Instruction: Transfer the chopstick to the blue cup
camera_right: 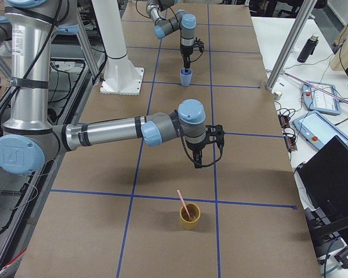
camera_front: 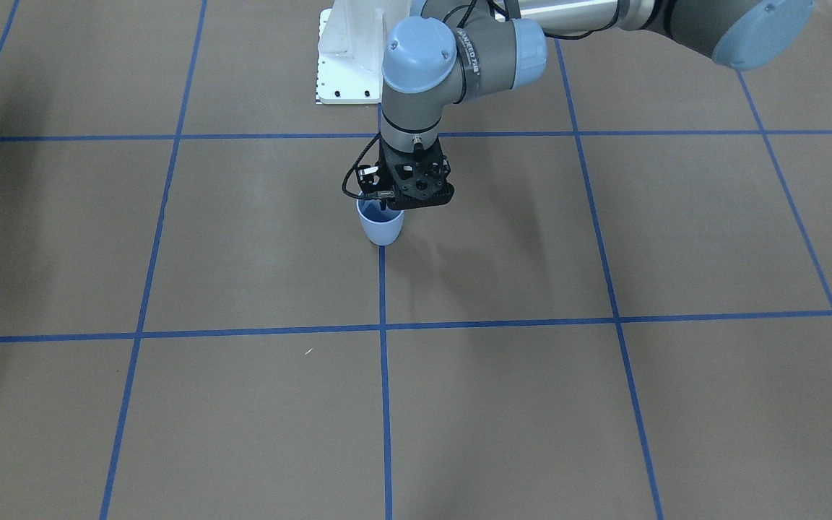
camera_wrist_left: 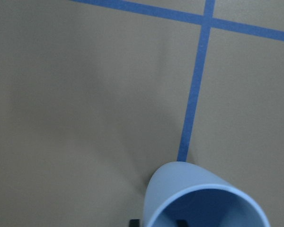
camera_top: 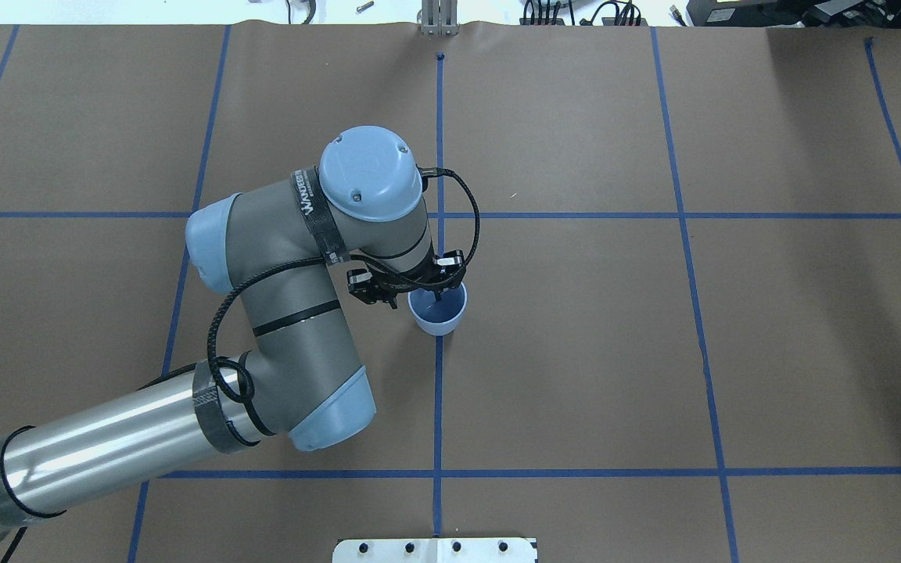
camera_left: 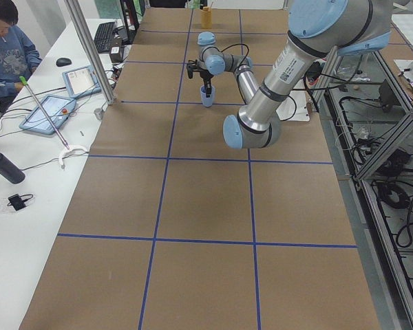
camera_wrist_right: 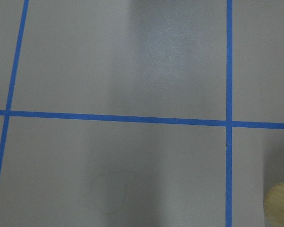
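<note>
Hovering over the blue cup [camera_top: 441, 319], left pincer [camera_top: 434, 297]; right pincer [camera_right: 198, 164] near chopstick [camera_right: 184, 205]; the left one is apart, cannot tell whether the right is apart or together.

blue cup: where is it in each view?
Front-facing: blue cup, centre, just above middle.
Overhead: centre.
Exterior left: top centre, far.
Exterior right: top centre, far.
Left wrist: bottom edge, right of centre.
Right wrist: not in it.
Landmark: the blue tape line it sits on.
</note>
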Robot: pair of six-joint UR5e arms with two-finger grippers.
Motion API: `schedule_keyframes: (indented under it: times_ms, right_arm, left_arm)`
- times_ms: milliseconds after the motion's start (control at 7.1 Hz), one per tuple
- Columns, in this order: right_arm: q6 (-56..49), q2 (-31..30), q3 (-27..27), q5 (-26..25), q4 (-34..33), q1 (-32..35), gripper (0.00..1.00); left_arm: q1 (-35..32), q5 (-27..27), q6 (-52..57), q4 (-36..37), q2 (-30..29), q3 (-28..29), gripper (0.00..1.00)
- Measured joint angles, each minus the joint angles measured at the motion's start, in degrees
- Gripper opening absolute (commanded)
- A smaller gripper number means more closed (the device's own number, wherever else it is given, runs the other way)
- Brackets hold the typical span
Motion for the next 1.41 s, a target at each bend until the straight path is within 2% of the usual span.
schedule_keyframes:
  times_ms: [282, 563, 845, 986, 1408]
  right_arm:
    - [2.02, -4.7, 1.59, -0.72, 1.34, 3.95, 0.99]
    - [7.17, -10.91, 5.34, -5.63, 3.1, 6.71, 0.99]
    - [15.85, -15.97, 5.99, -9.32, 11.49, 7.12, 0.99]
    - [17.52, -16.92, 5.14, -10.84, 14.11, 7.07, 1.0]
    - [19.62, -16.37, 3.77, -13.01, 16.14, 5.71, 1.0]
  left_arm:
    - [-1.3, 0.01, 0.12, 0.06, 3.57, -4.54, 0.98]
    - [-1.53, 0.01, 0.06, 0.03, 4.84, -5.44, 0.98]
    - [-1.57, 0.01, 0.05, -0.05, 5.32, -5.52, 0.98]
    - [-1.57, 0.01, 0.1, -0.13, 5.79, -5.55, 0.98]
    - [-1.57, 0.01, 0.14, -0.24, 6.34, -5.67, 0.98]
